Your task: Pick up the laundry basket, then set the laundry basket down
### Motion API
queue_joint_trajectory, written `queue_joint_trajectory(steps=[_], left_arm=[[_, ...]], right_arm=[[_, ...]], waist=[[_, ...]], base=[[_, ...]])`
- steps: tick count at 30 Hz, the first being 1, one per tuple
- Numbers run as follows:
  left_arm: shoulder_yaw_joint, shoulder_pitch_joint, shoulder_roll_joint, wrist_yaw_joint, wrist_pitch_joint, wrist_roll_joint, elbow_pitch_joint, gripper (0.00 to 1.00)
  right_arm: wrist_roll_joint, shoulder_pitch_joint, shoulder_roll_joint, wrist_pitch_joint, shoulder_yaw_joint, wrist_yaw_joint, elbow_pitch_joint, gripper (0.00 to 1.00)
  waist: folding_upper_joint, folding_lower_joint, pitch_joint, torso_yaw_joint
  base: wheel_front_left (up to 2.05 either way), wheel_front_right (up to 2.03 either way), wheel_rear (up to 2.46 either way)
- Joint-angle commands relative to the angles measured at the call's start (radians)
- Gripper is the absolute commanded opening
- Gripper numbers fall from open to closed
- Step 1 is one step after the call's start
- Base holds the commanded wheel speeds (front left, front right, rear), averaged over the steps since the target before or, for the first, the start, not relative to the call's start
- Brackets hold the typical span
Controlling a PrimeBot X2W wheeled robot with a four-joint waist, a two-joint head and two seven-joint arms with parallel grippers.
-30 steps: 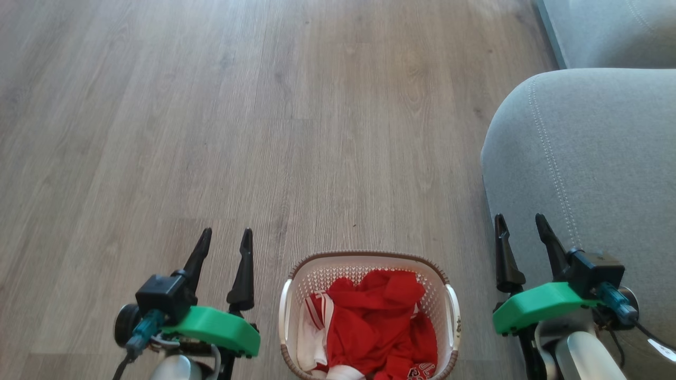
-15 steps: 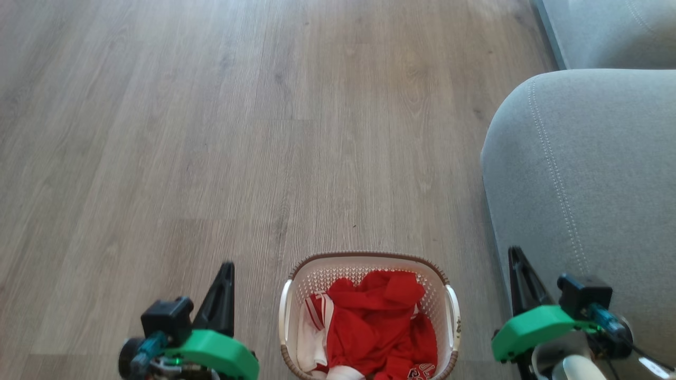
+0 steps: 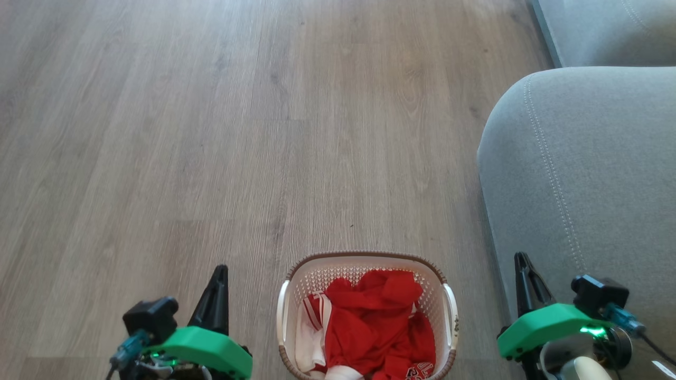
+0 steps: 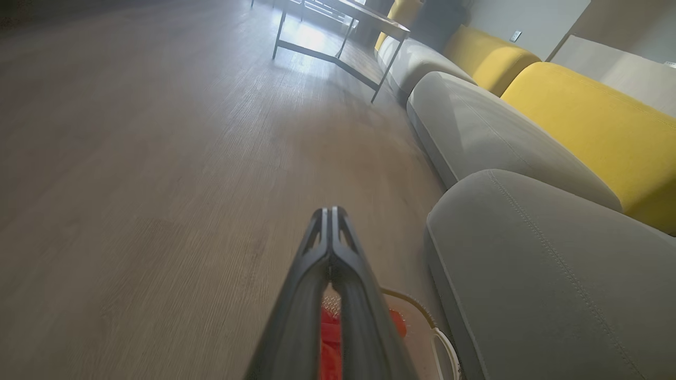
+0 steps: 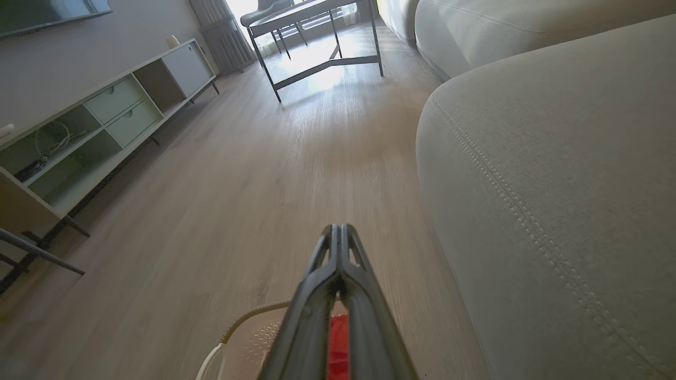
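A small white perforated laundry basket (image 3: 317, 277) with a brown braided-look rim stands on the grey-brown wood floor (image 3: 211, 132), just left of the rounded arm of a grey sofa (image 3: 581, 184) and not touching it. Red clothes (image 3: 375, 322) with some white fabric fill it, and its two white side handles hang free – neither one is held. The right gripper (image 3: 523, 261) sits between the basket and the sofa arm, near the basket's right handle but apart from it, on a green wrist mount. The left gripper (image 3: 220, 272) sits on the far side of the basket from the sofa, beside the left handle and also apart from it. Both point away from the robot, along the floor. Each wrist view shows its own two dark fingers pressed together to the tip, jaws fully closed with nothing between them: the left gripper (image 4: 331, 214) has the basket rim (image 4: 417, 309) low beside it on the sofa side, and the right gripper (image 5: 338, 229) has the rim (image 5: 253, 311) low on the side away from the sofa (image 5: 554, 158).
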Motion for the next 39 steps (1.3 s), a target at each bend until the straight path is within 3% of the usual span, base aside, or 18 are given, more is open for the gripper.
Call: queue_joint_trajectory(steps=[1, 39], left_arm=[[0.021, -0.056, 0.006, -0.008, 0.003, -0.021, -0.025, 0.00], [0.111, -0.093, 0.018, -0.038, 0.098, -0.422, -0.007, 0.00]], right_arm=[[0.022, -0.049, -0.008, 0.004, -0.009, 0.001, -0.031, 0.00], [0.425, -0.067, -0.016, 0.100, -0.068, 0.003, -0.025, 0.00]], waist=[[0.0000, 0.0000, 0.000, 0.000], [0.0000, 0.0000, 0.004, -0.025]], base=[[0.00, 0.00, 0.00], [0.00, 0.00, 0.00]])
